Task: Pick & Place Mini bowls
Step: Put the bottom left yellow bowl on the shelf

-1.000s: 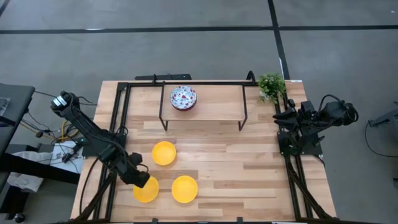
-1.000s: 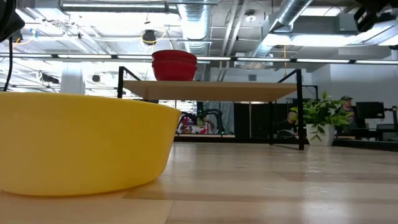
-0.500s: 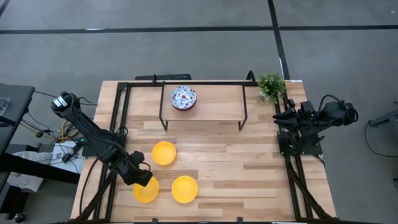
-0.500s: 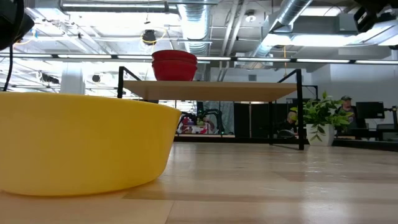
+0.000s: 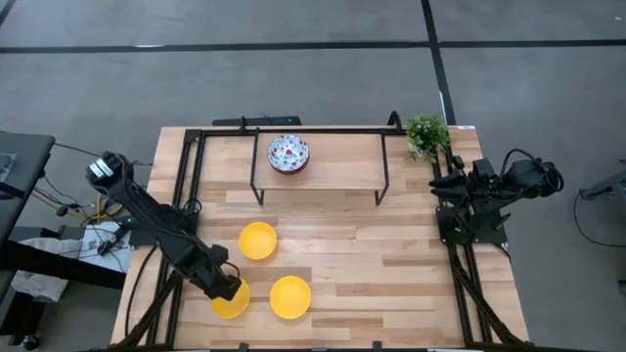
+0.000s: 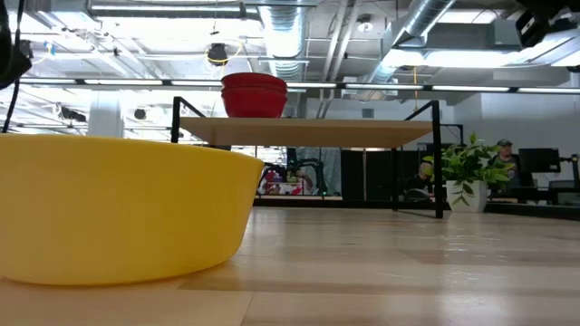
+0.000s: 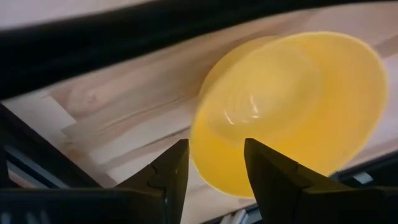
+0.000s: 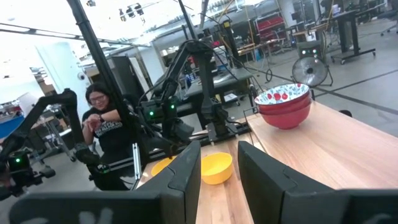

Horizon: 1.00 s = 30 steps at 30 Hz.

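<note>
The wooden worktop fills the scene, and on it stands the black-framed shelf, our landmark. Well out to the shelf's right, at the worktop's edge, the right arm sits parked; its tool shows its fingers set apart with nothing between them. The left arm reaches from the shelf's left side down toward the near edge, and its tool hangs right over a yellow bowl, fingers spread, the bowl's rim lying in the gap between them with no finger pressing it.

On top of the shelf, toward its left end, there's a stack of red speckled bowls, white inside, red outside. In front of the shelf, a second yellow bowl sits alone on the wood. Nearer the front edge, a third yellow bowl rests just beside the one under the left tool. Off the shelf's right rear corner, a small green plant. In the right wrist view, a person stands in the room beyond the worktop.
</note>
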Motion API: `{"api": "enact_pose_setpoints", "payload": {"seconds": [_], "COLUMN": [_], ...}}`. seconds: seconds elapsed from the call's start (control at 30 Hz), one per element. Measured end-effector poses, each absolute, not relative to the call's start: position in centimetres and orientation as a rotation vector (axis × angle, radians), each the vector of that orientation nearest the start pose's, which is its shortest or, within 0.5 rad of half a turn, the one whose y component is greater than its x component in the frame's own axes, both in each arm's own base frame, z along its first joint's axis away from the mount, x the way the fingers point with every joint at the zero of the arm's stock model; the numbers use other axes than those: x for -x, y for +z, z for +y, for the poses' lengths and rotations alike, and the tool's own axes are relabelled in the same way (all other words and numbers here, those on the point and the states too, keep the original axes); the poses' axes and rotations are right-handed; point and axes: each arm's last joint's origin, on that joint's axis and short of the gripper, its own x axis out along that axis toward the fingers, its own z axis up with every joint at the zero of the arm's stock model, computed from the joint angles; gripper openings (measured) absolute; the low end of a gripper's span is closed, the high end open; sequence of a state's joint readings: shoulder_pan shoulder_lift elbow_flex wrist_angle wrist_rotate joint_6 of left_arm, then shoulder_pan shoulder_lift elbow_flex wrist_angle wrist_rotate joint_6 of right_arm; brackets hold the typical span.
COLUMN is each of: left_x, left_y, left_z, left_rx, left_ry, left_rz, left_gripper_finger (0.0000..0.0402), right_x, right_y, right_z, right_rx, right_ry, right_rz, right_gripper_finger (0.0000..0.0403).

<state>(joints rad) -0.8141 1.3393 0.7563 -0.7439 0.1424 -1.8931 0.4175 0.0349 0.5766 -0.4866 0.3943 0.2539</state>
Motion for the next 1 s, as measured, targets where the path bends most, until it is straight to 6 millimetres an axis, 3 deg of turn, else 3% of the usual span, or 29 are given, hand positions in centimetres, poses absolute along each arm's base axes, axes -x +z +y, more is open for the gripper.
{"api": "enact_pose_setpoints", "payload": {"seconds": [0.53, 0.67, 0.83, 1.0], "left_x": [-15.5, -15.6, -15.7, -15.7], "left_y": [16.0, 15.6, 15.2, 15.4], "left_z": [-17.2, -17.3, -17.4, -17.5], "left_rx": [1.015, 1.004, 0.993, 0.995], "left_ry": [0.686, 0.698, 0.708, 0.692], "left_rz": [1.516, 1.515, 1.52, 1.517], "left_gripper_finger": [0.0135, 0.0098, 0.0021, 0.0008], "right_x": [-3.1, -3.1, -3.1, -3.1], "right_y": [29.6, 29.6, 29.6, 29.6], "right_z": [0.2, 0.2, 0.2, 0.2], "right_rx": [-0.276, -0.276, -0.276, -0.276], "right_ry": [0.03, 0.03, 0.03, 0.03], "right_rz": [-0.047, -0.047, -0.047, -0.048], "right_gripper_finger": [0.0097, 0.0097, 0.0097, 0.0097]}}
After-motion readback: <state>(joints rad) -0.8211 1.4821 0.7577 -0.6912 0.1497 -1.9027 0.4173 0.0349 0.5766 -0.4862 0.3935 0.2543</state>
